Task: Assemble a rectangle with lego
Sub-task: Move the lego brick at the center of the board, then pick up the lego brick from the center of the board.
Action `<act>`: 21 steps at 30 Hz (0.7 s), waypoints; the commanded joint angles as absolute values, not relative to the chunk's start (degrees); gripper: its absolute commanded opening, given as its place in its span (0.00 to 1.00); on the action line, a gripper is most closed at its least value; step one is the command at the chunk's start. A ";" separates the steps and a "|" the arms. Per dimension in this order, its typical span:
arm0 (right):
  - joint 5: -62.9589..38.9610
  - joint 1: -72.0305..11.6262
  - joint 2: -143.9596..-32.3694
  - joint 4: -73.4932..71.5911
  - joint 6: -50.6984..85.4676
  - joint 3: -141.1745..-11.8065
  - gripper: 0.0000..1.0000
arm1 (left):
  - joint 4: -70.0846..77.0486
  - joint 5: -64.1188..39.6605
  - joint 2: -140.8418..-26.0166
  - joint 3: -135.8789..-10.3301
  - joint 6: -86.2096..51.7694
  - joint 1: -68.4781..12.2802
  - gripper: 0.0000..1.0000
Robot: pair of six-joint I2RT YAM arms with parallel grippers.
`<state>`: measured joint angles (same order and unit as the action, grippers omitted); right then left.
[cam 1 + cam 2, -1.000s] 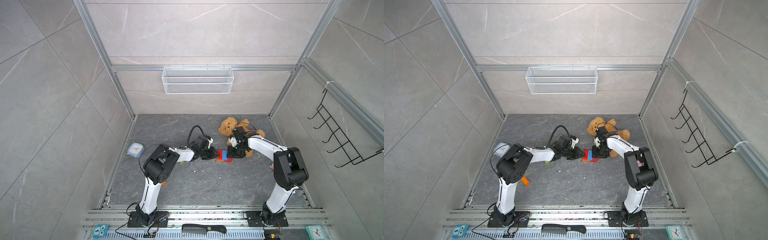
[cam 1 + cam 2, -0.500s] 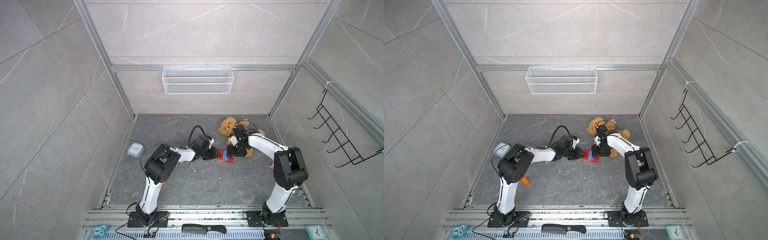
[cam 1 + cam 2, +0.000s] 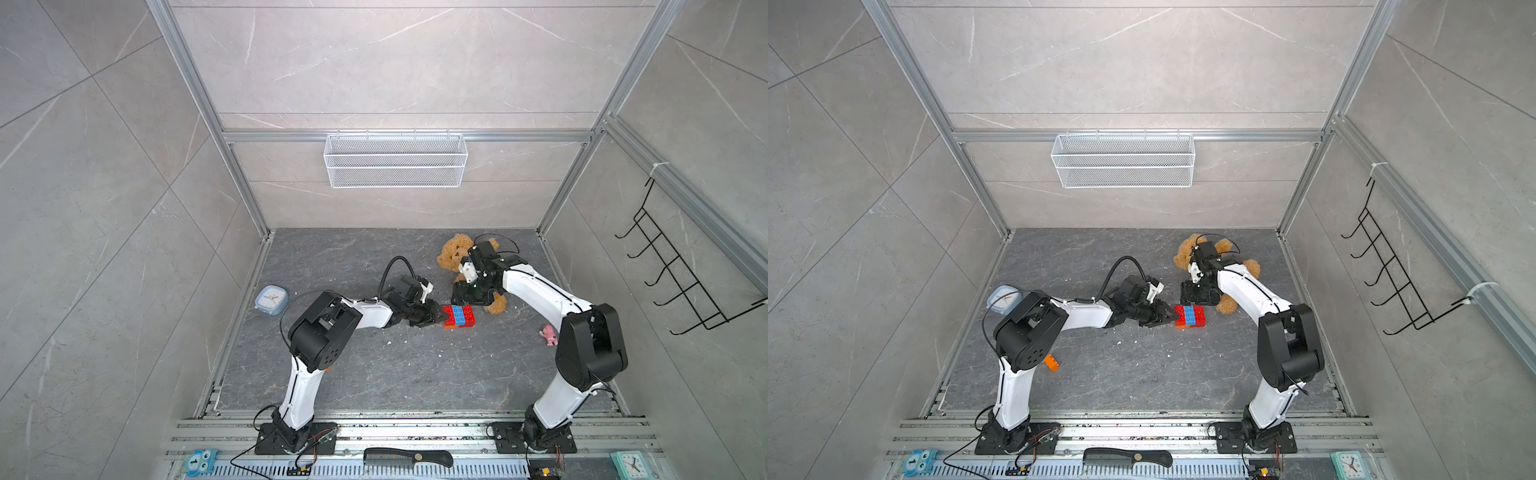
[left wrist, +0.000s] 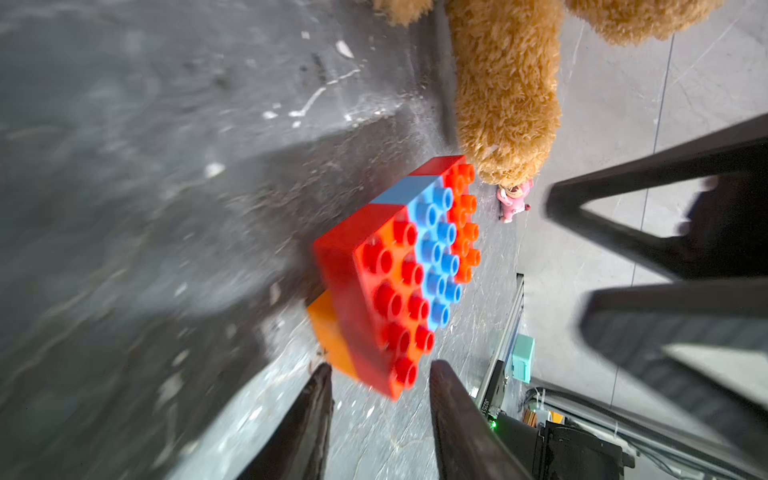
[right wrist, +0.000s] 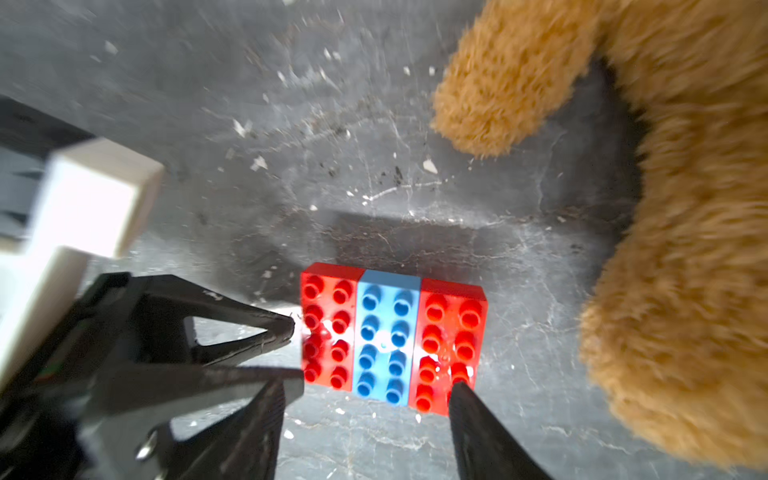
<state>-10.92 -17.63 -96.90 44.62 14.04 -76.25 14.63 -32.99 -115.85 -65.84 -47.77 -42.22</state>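
**Slab down, both grippers loose about it**

Obs. The lego work is a flat slab of studded plastic bricks (image 3: 457, 316). Red, blue and red sit side by side on top, and an orange layer shows underneath. It appears to lie on the dark grey stone-look floor (image 3: 374, 374) at mid-cell, just beside a leg of the brown plush teddy bear (image 3: 453, 253). The top face reads as a clean rectangle in both top views.

Left gripper (image 3: 435, 319): low, at the slab's red end. Jaws stand narrowly apart, one below the orange layer and one above the studs. A sliver of gap shows on each side, so nothing is clamped.

Right gripper (image 5: 365, 395): jaws wide, straddling the long edge farther from the arm bases. One fingertip overlaps a red corner; I cannot tell whether it touches.

Judgement. The step in hand looks like letting the slab go.

- Widen the left jaws further before retreating, then draw back straight along the finger line. A sideways pull could catch the lower finger on the orange layer and tip or skid the slab.
- Lift the right gripper straight up first, clear of the studs, keeping the wrist off the bear's leg.
- Move one arm at a time.

A spare orange brick (image 3: 1052, 362) lies near the left arm's base, well apart from the slab.
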 commanded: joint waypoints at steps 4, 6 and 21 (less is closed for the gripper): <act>-8.19 -26.57 -90.17 38.45 27.06 -72.92 0.65 | -1.27 -24.35 -96.59 -59.87 -35.67 -36.38 0.54; -5.76 -31.81 -90.69 37.01 29.96 -72.37 0.66 | -8.95 -18.32 -90.11 -57.42 -31.86 -34.94 0.56; 2.40 -55.85 -115.09 39.58 30.83 -94.27 0.72 | -19.37 -6.65 -67.23 -39.90 -29.98 -10.68 0.76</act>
